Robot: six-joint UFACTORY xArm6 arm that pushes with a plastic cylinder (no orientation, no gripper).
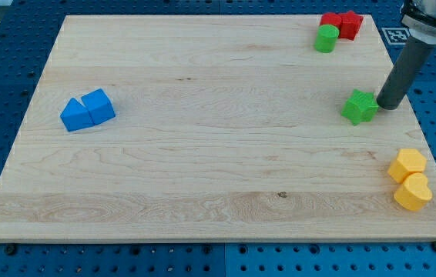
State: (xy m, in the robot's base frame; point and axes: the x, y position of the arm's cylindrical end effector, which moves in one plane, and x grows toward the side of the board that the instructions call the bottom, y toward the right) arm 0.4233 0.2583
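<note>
My tip (388, 105) rests on the wooden board (202, 123) at the view's right, just right of the green star block (359, 106), touching it or nearly so. Toward the view's top right, a green cylinder (326, 38) sits against two red blocks (341, 23), one of them star-shaped. Down at the view's bottom right, a yellow hexagon block (407, 165) lies next to a yellow heart-shaped block (413, 192).
Two blue blocks (87, 110) lie side by side, touching, at the view's left. Around the board is a blue perforated table (2, 92). The board's right edge runs close to my tip and the yellow blocks.
</note>
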